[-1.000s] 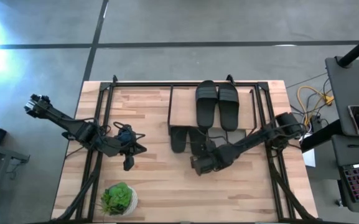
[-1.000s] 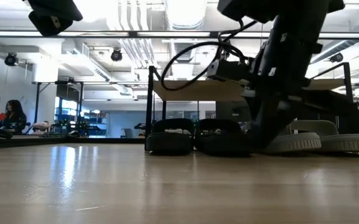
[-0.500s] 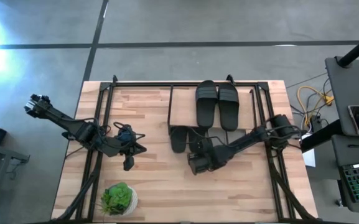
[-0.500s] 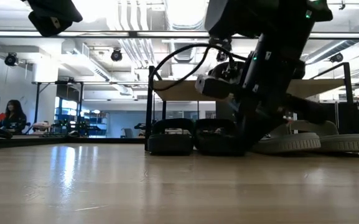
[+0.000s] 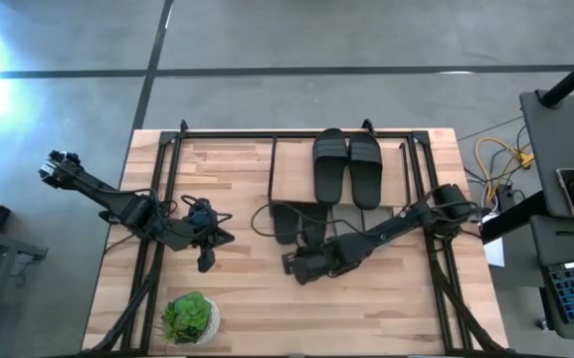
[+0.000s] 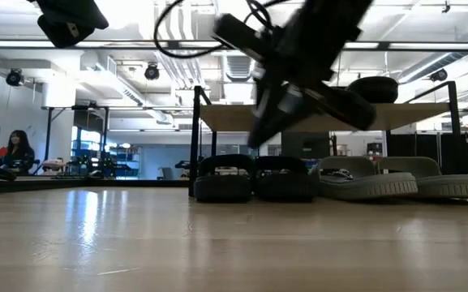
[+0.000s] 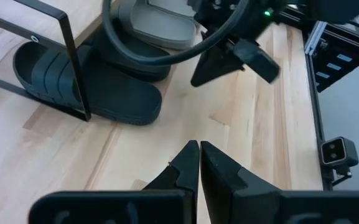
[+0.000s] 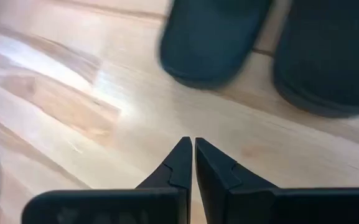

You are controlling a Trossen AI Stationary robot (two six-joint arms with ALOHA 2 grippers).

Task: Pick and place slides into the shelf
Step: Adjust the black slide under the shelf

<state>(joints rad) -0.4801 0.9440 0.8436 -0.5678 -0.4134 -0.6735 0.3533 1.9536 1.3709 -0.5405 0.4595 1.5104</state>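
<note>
The shelf (image 5: 294,171) stands at the table's far middle, with a pair of black slides (image 5: 347,166) lying on its wooden top board. Under the board a dark pair (image 6: 254,178) rests sole-down on the table, with a light grey pair (image 6: 396,182) to its right in the low view. My right gripper (image 5: 289,266) hangs shut and empty above the table, just nearer than the dark pair (image 8: 211,38). My left gripper (image 7: 198,147) hovers shut and empty at the table's left (image 5: 205,263).
A green potted plant (image 5: 189,317) stands at the near left corner. The shelf's thin black frame (image 7: 73,68) stands in front of the dark slide's toe. Bare wooden tabletop (image 5: 257,298) lies between the plant and my right gripper.
My right gripper has drawn back from the slides under the shelf, moving toward the table's left edge and rising clear of the tabletop while rolling and tipping. Its fingers have stayed shut. The slides and my left arm have kept still.
</note>
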